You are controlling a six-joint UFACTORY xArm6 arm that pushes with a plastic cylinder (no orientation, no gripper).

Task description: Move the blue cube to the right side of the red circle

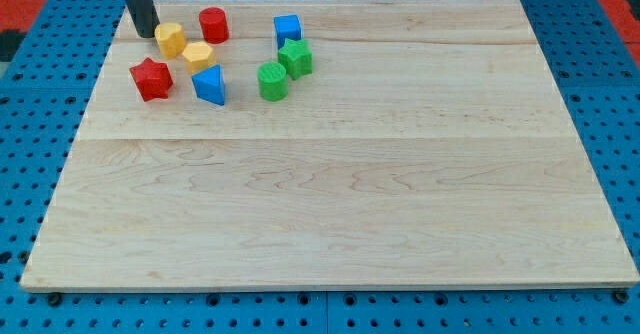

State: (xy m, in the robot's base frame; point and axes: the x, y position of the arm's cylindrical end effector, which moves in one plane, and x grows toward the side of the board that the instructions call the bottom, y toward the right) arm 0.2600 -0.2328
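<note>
The blue cube (287, 28) sits near the view's top, right of the red circle (213, 24), with a gap of about one block width between them. My tip (146, 34) rests at the top left of the board, just left of a yellow block (170, 39) and well left of the red circle. The rod rises out of the view's top.
A second yellow block (197, 56), a red star (151, 79), a blue triangular block (210, 85) and two green blocks (295, 58) (272, 80) cluster below. The wooden board (340, 194) lies on a blue pegboard.
</note>
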